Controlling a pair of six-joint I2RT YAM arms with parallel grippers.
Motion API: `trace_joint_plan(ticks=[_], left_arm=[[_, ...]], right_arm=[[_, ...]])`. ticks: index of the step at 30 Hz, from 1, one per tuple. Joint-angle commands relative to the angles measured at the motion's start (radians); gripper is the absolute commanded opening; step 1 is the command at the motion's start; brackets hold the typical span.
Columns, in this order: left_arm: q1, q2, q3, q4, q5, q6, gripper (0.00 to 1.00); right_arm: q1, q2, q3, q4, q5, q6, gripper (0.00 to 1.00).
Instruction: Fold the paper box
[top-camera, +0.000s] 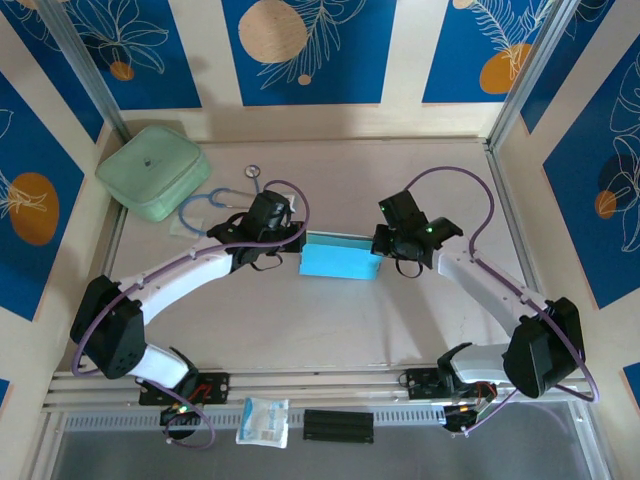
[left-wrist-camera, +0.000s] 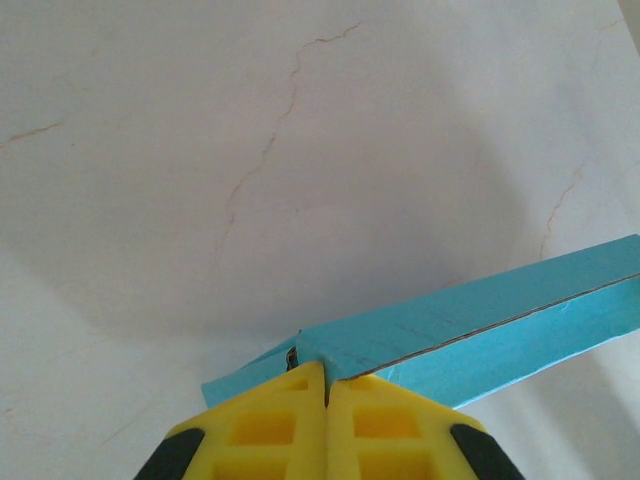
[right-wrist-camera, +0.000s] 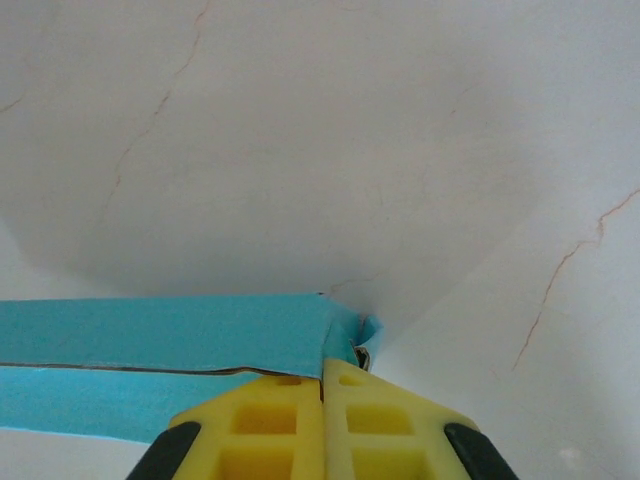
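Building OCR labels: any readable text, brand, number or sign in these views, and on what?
None legible.
The packet at the near edge: blue print, too small to read.
The green case: small centre mark, too blurred to read.
The paper box: no print visible.

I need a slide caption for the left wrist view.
Shut yellow left gripper pinches one end of the sky-blue cardboard box.

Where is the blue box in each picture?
Top external: paper box in the middle of the table.
Left wrist: paper box runs from bottom centre to the right edge.
Right wrist: paper box runs from the left edge to bottom centre.
Shared landmark: the pale table under it.
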Motion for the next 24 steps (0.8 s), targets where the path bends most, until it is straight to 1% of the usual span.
trace_joint_plan(ticks=[1,2,3,4,9,12,16,19,21,22,24], left_arm=[[-0.002,-0.023,0.007,-0.038,-0.014,-0.024,0.21],[-0.003,-0.032,-0.001,-0.034,-0.017,-0.025,0.30],[-0.003,-0.040,-0.008,-0.030,-0.023,-0.027,0.36],[-0.002,-0.050,-0.013,-0.030,-0.028,-0.029,0.39],[-0.003,-0.110,-0.039,-0.027,-0.064,-0.029,0.50],[-0.002,-0.138,-0.046,-0.030,-0.079,-0.025,0.54],[-0.001,-0.168,-0.057,0.005,-0.059,-0.011,0.56],[0.000,-0.159,-0.042,-0.002,-0.062,-0.028,0.58],[0.005,-0.128,-0.008,-0.037,-0.059,-0.059,0.59],[0.007,-0.111,0.011,-0.051,-0.051,-0.067,0.58],[0.006,-0.076,0.039,-0.066,-0.023,-0.074,0.52]], right_arm=[[-0.020,-0.002,-0.056,-0.192,0.014,-0.005,0.04],[-0.021,-0.004,-0.056,-0.187,0.013,-0.008,0.04],[-0.020,-0.003,-0.056,-0.181,0.016,-0.012,0.04],[-0.019,-0.002,-0.056,-0.179,0.019,-0.014,0.03],[0.003,0.000,-0.046,-0.176,0.033,-0.033,0.03],[0.032,0.001,-0.031,-0.170,0.050,-0.051,0.03],[0.054,0.011,-0.011,-0.167,0.053,-0.052,0.03],[0.077,0.020,-0.001,-0.168,0.067,-0.060,0.03],[0.093,0.023,0.004,-0.170,0.077,-0.062,0.03],[0.098,0.026,0.005,-0.171,0.082,-0.061,0.03],[0.106,0.026,0.008,-0.173,0.087,-0.060,0.03]])
